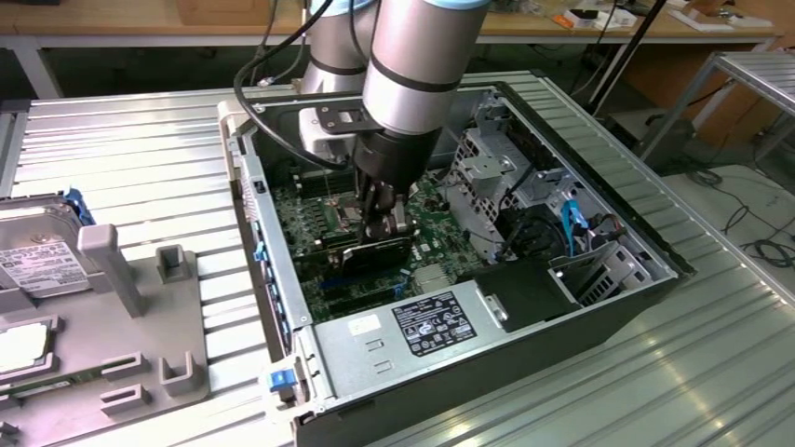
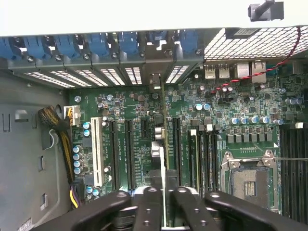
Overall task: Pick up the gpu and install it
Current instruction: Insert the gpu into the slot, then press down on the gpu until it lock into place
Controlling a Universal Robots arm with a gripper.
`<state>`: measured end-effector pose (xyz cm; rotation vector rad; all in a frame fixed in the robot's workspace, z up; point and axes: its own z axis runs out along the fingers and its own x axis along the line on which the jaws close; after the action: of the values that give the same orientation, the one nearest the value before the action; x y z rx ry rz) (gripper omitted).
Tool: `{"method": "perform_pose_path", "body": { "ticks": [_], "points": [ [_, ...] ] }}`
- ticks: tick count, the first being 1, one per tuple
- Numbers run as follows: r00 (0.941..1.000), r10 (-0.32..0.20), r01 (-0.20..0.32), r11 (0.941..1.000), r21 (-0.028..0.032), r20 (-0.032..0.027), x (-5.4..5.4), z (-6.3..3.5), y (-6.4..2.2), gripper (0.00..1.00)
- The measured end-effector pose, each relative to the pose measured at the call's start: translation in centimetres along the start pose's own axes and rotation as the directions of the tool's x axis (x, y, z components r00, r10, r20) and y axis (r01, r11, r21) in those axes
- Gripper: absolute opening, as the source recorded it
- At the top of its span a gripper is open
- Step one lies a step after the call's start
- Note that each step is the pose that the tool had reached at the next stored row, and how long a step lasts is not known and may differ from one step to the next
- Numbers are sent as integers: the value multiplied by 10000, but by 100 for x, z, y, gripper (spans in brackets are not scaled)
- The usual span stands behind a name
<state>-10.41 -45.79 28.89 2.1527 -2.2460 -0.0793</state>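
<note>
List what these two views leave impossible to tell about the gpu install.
- Exterior view: the gpu's own dark body and shadow hide where it meets the motherboard, so seating is unclear.
- Wrist view: the gpu appears edge-on, its lower end behind the tool's fingers.
- Power supply label: text too small.

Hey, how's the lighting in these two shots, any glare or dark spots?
Exterior view: even light, soft sheen on the ribbed metal table, the case interior darker. Wrist view: the case wall's pale top strip is washed out, the motherboard evenly lit, and the tool close to the lens looks dark and soft.
</note>
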Motion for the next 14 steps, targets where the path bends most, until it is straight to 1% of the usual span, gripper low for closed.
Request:
{"method": "perform_pose_path", "body": {
  "ticks": [1, 2, 11, 12, 14],
  "points": [
    [10000, 0, 0, 10000, 0, -1, 0, 0, 0, 14],
    [10000, 0, 0, 10000, 0, -1, 0, 0, 0, 11],
    [10000, -1, 1, 10000, -2, -4, 5, -2, 3, 11],
    [10000, -6, 6, 10000, 34, 1, 12, 2, 55, 11],
    [10000, -6, 6, 10000, 89, 4, 16, 6, 124, 11]
  ]
}}
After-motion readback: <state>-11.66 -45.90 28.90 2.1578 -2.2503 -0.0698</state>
